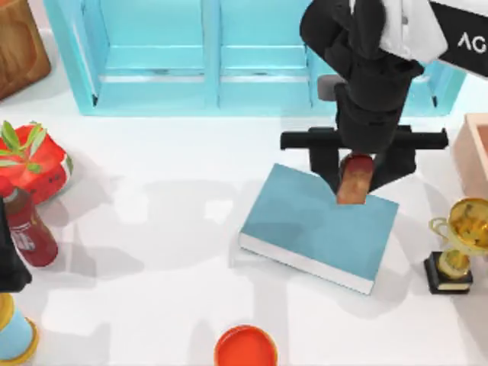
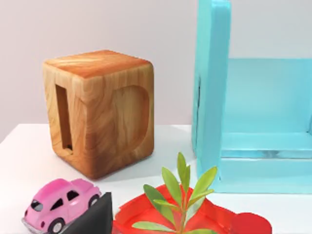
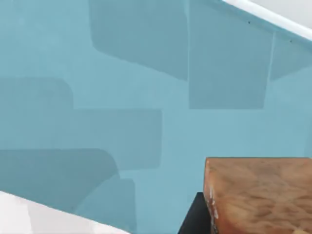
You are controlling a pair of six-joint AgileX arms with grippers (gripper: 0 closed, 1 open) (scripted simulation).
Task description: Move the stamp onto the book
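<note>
Table (image 1: 152,229): a white surface is being shared by a blue shelf (image 1: 206,53) at the back, a bottle (image 1: 29,232) at the left and a trophy (image 1: 457,244) at the right.
Book (image 1: 313,229): it is being seen lying flat, right of centre, its long axis running slantwise.
Stamp (image 1: 354,183): it is being held upright over the book's far edge, knob up, in the top view; its base is being shown just above the cover in the right wrist view.
Right end effector (image 1: 355,171): it is being kept pinched on the stamp from above.
Key relation: the book is lying directly beneath the stamp, so a straight descent is judged enough.
Left arm (image 1: 9,259): it is being kept parked at the left edge; its finger state cannot be told.
</note>
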